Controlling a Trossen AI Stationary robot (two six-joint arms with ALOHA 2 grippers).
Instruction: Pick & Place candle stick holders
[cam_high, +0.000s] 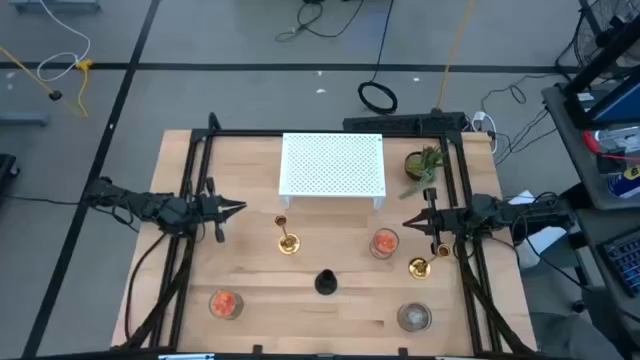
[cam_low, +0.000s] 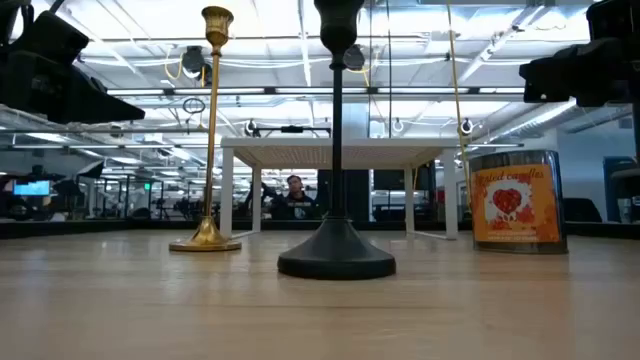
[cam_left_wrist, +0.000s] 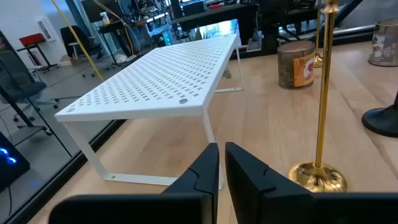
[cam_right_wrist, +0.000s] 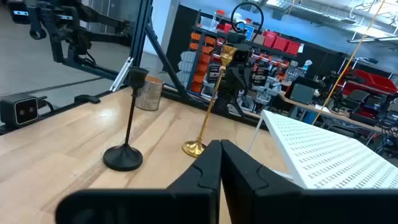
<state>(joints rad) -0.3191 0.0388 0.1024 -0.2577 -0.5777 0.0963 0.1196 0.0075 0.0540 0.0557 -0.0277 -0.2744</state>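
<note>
One gold stick (cam_high: 288, 240) stands upright on its round base in front of the white rack, and also shows in the left wrist view (cam_left_wrist: 322, 93). The other gold stick (cam_high: 422, 265) stands near the right. The black stick (cam_high: 325, 283) stands on its base at middle front. One orange-red cup (cam_high: 384, 242) stands right of centre, another (cam_high: 226, 303) at front left, and the greyish clear cup (cam_high: 414, 317) at front right. My left gripper (cam_high: 235, 208) hangs shut and empty left of the first gold stick. My right gripper (cam_high: 410, 222) hangs shut and empty beside the right orange-red cup.
The white perforated rack (cam_high: 332, 165) stands on thin legs at the table's far middle. A small green potted plant (cam_high: 424, 163) stands to its right. Black frame rails (cam_high: 195, 180) run along both sides of the table. The first gold stick and the right orange-red cup stand between the two grippers.
</note>
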